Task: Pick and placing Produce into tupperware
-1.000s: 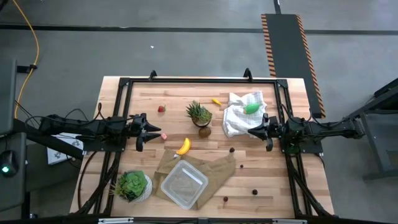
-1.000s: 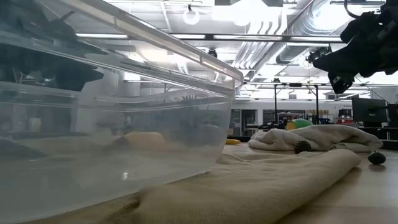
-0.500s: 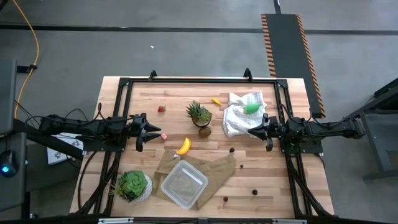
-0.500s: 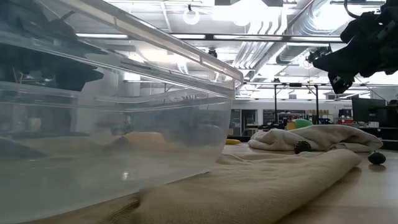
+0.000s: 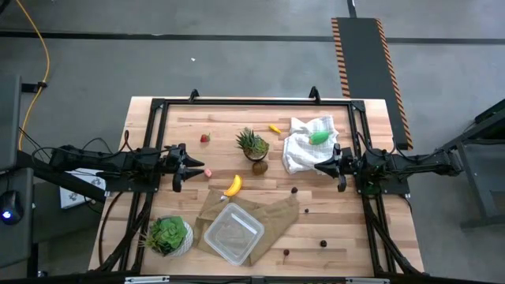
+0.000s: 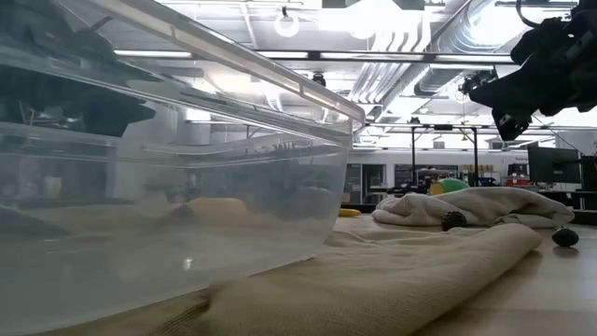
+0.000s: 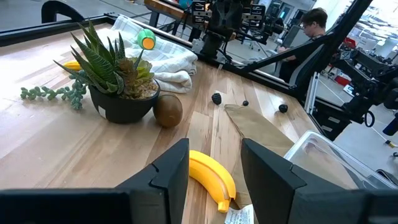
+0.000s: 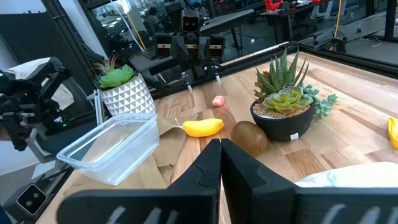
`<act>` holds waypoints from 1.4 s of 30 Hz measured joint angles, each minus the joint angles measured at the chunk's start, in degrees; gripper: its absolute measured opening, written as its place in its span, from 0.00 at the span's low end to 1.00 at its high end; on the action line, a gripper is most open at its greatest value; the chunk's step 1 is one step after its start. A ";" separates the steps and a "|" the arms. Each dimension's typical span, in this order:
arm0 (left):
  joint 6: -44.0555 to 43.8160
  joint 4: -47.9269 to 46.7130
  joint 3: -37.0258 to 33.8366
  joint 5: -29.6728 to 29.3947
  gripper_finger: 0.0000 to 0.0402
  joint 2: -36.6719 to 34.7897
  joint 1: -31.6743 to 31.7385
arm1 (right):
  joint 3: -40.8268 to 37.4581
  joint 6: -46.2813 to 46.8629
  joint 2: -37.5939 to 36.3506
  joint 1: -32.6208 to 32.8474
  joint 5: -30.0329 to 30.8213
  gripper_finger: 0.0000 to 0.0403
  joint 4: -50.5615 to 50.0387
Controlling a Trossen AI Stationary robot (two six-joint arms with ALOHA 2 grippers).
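Observation:
The clear tupperware (image 5: pixel 233 233) sits on a brown cloth near the table's front edge. Loose produce lies on the wood: a yellow banana (image 5: pixel 232 185), a brown kiwi (image 5: pixel 259 166), a red strawberry (image 5: pixel 205 138), a pink piece (image 5: pixel 208 172) and a yellow-orange piece (image 5: pixel 274 128). A green oval (image 5: pixel 319 137) rests on the white cloth (image 5: pixel 304 150). My left gripper (image 5: pixel 192 167) hovers open at the table's left, pointing toward the banana (image 7: pixel 213 177). My right gripper (image 5: pixel 318 165) hovers shut at the right, beside the cloth.
A spiky potted plant (image 5: pixel 252 145) stands mid-table next to the kiwi. A leafy plant in a white pot (image 5: pixel 167 235) stands at the front left. Small dark balls (image 5: pixel 294 189) (image 5: pixel 322 243) lie on the wood. A person (image 7: pixel 314 25) sits beyond the table.

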 joint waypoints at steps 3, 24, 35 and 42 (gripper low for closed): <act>0.00 0.02 -0.02 -0.12 0.33 -0.02 0.02 | 0.00 0.01 -0.01 0.01 -0.01 0.01 0.01; -44.38 0.03 -0.01 2.00 0.33 -0.01 0.02 | 0.00 46.91 0.00 0.04 0.68 0.01 1.97; -66.03 0.10 0.00 0.14 0.33 -0.02 0.02 | 0.00 65.78 0.00 0.02 13.79 0.01 2.38; -66.27 0.35 -0.01 -2.06 0.33 0.00 0.02 | 0.00 65.71 0.02 0.04 25.69 0.01 6.34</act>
